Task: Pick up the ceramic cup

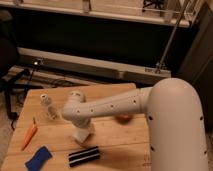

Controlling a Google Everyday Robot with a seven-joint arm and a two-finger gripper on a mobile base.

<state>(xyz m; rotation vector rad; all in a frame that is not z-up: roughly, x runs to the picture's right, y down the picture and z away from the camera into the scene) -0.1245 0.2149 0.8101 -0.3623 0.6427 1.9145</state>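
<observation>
As it reaches in from the right edge, the white arm [175, 125] takes up the most room: a broad rounded shell at lower right, narrowing to a dotted forearm that runs left across the table to a round wrist joint.

Item: wooden table [55, 145], pale planks, lower left of the view, bearing the smaller things listed below.

Item: long pale ledge [95, 64], behind the table, running left to right against a dark wall.

Item: thin metal pole [172, 37], leaning, upper right, its foot at the ledge.

Item: black block [83, 156] with pale stripes along its length, lying flat near the table's front edge, just below the gripper.

Item: blue pad [39, 158], flat, front left corner, left of the black block and apart from it.

Item: orange carrot-shaped piece [29, 136], lying slantwise near the left edge, above the blue pad.

Item: orange-brown bowl [124, 118], mostly hidden behind the forearm; only a sliver shows beneath it.

Item: clear bottle [48, 107] with white cap, upright, just left of the wrist joint.

Item: gripper [84, 131], white, pointing down from the wrist toward the middle of the table; open or closed cannot be told.

Item: ceramic cup [81, 138], white, on the table at the gripper's lower end, between bottle and bowl. It is white on white, so the boundary between cup and gripper, and whether they touch, cannot be made out.
</observation>
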